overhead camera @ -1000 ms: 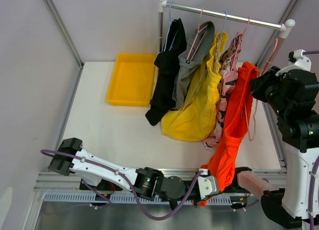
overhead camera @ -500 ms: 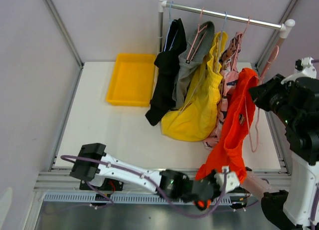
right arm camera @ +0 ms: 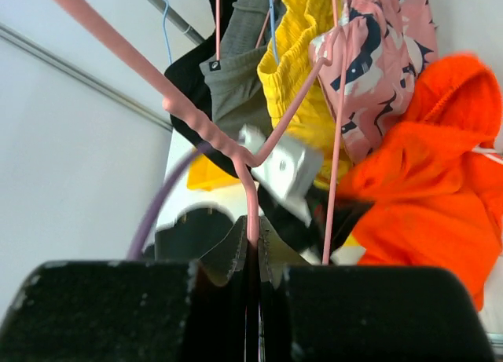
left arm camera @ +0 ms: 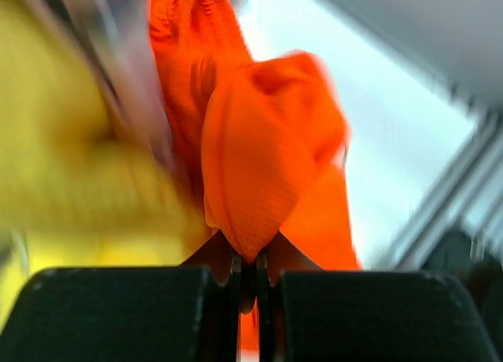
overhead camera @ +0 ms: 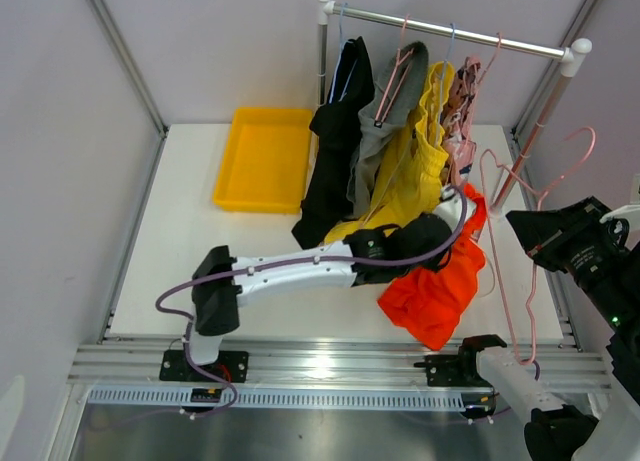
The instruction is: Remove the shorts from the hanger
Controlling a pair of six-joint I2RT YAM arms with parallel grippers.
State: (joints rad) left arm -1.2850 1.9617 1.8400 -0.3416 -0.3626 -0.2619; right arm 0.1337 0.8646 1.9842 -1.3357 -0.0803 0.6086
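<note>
While the yellow tray [overhead camera: 262, 159] at the worktop's [overhead camera: 200, 241] far left shows only its bare floor, my left tool [left arm camera: 247, 261] is clenched on a fold of the orange-red shorts [overhead camera: 440, 291]; they sag in a crumpled bunch near the near right edge, long axis running far to near; my right tool [right arm camera: 253, 248] grips the pink hanger [right arm camera: 248, 201]; the black shorts [overhead camera: 335, 151], grey shorts [overhead camera: 385, 121], yellow shorts [overhead camera: 410, 171] and patterned pink shorts [overhead camera: 462, 131] hang from the rail [overhead camera: 450, 26].

orange-red shorts [left arm camera: 259, 166]: soft matt cloth with a fine ribbed weave. pink hanger [right arm camera: 251, 205]: thin, smooth, slightly glossy coated wire. rail [overhead camera: 450, 27]: polished metal tube. yellow tray [overhead camera: 262, 159]: smooth plastic. table [overhead camera: 200, 251]: matt white surface.
</note>
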